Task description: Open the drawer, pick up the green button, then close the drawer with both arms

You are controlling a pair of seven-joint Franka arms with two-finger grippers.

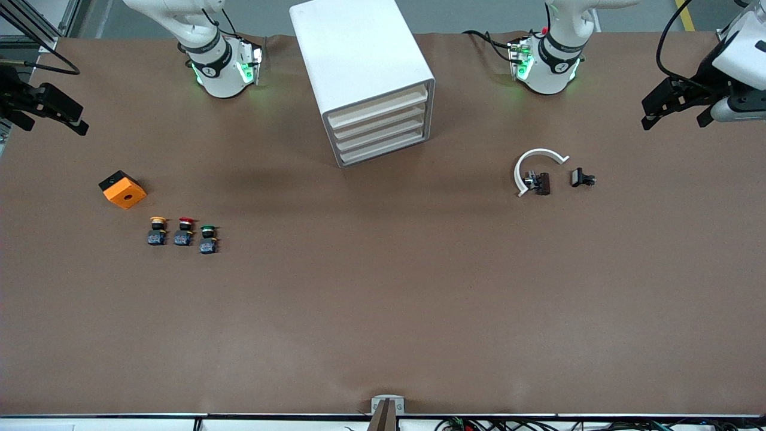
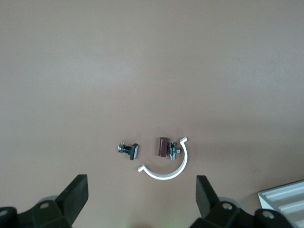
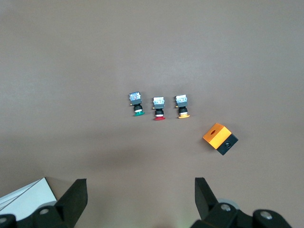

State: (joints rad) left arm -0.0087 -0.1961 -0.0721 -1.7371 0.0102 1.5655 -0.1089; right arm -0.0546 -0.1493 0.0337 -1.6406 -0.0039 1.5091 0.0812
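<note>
The white cabinet stands at the table's middle, near the arms' bases, with all four drawers shut. The drawer is third from the top. The green-capped button stands on the table toward the right arm's end, beside a red-capped one and a yellow-capped one. It also shows in the right wrist view. My right gripper is open and empty, high over the table's right-arm end. My left gripper is open and empty, high over the left-arm end.
An orange box lies beside the buttons, farther from the front camera. A white C-shaped ring, a brown part and a small black part lie toward the left arm's end. The cabinet's corner shows in both wrist views.
</note>
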